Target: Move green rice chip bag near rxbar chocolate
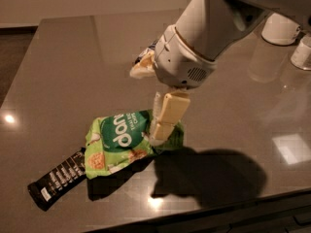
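Note:
The green rice chip bag lies on the dark table, left of centre near the front. Its lower left corner rests against the upper end of the rxbar chocolate, a slim black bar lying slantwise at the front left. My gripper hangs from the white arm above the bag's right end. Its fingers are spread apart. The lower finger points down with its tip at the bag's right edge, and the other finger sticks out to the left, clear of the bag.
A small dark blue and white bag peeks out behind the arm. White cups stand at the back right. The table's front edge runs close below the bag and the bar.

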Robot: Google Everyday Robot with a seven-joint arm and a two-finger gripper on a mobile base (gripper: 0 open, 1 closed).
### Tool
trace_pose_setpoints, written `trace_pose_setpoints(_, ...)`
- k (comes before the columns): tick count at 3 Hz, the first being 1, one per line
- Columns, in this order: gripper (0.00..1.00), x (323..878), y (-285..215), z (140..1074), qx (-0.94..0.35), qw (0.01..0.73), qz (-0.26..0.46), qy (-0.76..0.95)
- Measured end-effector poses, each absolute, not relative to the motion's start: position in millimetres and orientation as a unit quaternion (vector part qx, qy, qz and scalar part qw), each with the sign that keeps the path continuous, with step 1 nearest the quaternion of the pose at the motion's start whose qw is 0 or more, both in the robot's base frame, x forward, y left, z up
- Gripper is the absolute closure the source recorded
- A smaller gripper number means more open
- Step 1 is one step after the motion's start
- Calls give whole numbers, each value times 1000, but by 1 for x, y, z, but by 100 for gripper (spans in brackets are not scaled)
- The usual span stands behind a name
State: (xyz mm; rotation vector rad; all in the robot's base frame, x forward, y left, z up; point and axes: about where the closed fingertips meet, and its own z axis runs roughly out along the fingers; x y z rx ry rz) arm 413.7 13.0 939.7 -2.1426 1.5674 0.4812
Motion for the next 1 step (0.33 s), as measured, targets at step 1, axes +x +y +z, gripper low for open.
trace_pose_setpoints(1,0,414,13,940,-775,220,174,567)
